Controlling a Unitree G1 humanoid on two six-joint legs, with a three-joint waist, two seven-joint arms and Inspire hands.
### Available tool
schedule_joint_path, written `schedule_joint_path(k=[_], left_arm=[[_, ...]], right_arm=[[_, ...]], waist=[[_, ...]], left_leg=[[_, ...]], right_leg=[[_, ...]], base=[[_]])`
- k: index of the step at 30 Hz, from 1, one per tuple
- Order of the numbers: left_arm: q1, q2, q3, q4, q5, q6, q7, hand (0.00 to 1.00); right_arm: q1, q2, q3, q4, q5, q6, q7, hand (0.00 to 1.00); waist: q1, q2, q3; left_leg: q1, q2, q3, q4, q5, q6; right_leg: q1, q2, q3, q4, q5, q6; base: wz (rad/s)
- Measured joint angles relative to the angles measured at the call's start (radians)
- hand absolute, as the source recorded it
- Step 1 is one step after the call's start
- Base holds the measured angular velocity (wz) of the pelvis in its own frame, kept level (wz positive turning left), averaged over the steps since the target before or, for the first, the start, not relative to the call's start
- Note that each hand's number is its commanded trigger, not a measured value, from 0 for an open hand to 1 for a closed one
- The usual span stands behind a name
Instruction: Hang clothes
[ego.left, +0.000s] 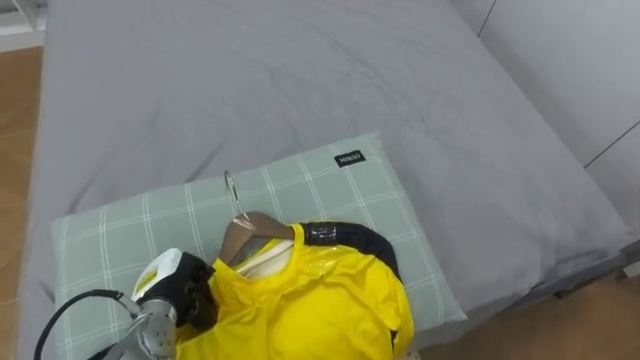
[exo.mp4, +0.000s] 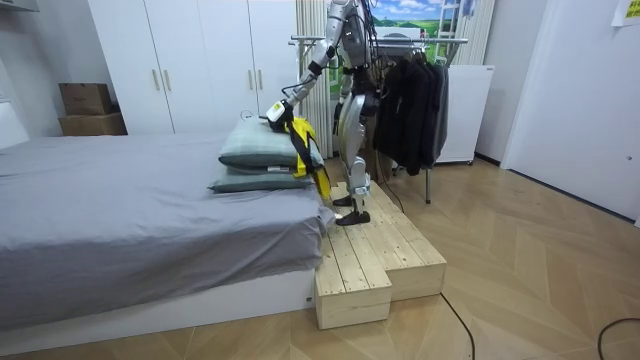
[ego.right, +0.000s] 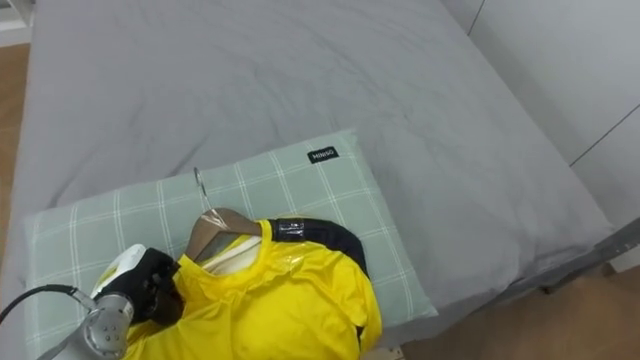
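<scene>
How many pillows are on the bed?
2, stacked at the end of the bed by the robot: the checked green pillow on top, under the yellow garment, and a second pillow beneath it. None seem hidden.

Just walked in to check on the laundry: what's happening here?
The robot stands on a wooden platform beside the bed. Its left hand grips the shoulder of a yellow shirt on a wooden hanger, lying on a green checked pillow. Nothing is hung yet; the clothes rack with dark garments is behind the robot.
</scene>
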Motion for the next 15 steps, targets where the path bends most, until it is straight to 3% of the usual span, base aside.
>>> schedule_joint_path(k=[5, 8, 9, 11, 12, 15], left_arm=[[0.009, -0.002, 0.000, 0.000, -0.001, -0.022, 0.000, 1.00], [0.033, -0.008, 0.001, 0.000, -0.001, -0.026, 0.000, 1.00], [0.041, -0.010, 0.001, -0.004, -0.001, -0.025, 0.000, 1.00], [0.044, -0.011, 0.001, -0.013, 0.000, -0.025, 0.000, 1.00], [0.044, -0.011, 0.002, -0.014, -0.006, -0.026, 0.002, 1.00], [0.062, -0.013, 0.025, -0.048, -0.047, -0.026, 0.017, 1.00]], right_arm=[[0.013, -0.001, 0.000, 0.002, 0.002, -0.001, 0.002, 0.00], [0.029, -0.001, -0.002, 0.000, 0.002, -0.003, 0.004, 0.00], [0.038, -0.002, -0.002, -0.002, 0.002, -0.003, 0.004, 0.00], [0.048, -0.001, -0.002, -0.002, 0.000, -0.003, 0.005, 0.00], [0.061, -0.001, -0.002, -0.002, -0.002, -0.003, 0.005, 0.00], [0.088, -0.003, -0.026, 0.000, 0.000, -0.010, 0.002, 0.00]], waist=[[0.014, 0.000, -0.0012], [0.014, 0.003, -0.0090], [0.013, 0.005, -0.0174], [0.013, 0.004, -0.0241], [0.012, 0.003, -0.0331], [0.012, 0.004, -0.0432]], left_leg=[[0.039, 0.001, 0.013, -0.015, 0.000, -0.001], [0.084, -0.001, 0.019, -0.037, 0.001, -0.001], [0.095, -0.002, 0.020, -0.042, 0.001, -0.001], [0.117, -0.004, 0.022, -0.052, 0.001, -0.001], [0.127, -0.005, 0.021, -0.055, 0.001, -0.001], [0.155, -0.006, 0.016, -0.060, 0.001, -0.001]], right_leg=[[0.038, 0.002, 0.002, -0.022, 0.001, 0.002], [0.077, 0.002, 0.006, -0.034, 0.002, 0.003], [0.086, 0.002, 0.007, -0.035, 0.001, 0.004], [0.105, 0.001, 0.007, -0.041, 0.000, 0.005], [0.121, 0.001, 0.006, -0.053, 0.000, 0.005], [0.161, 0.001, 0.004, -0.075, 0.002, 0.007]], base=[[-0.04], [-0.05], [-0.05], [-0.02], [0.00], [0.05]])
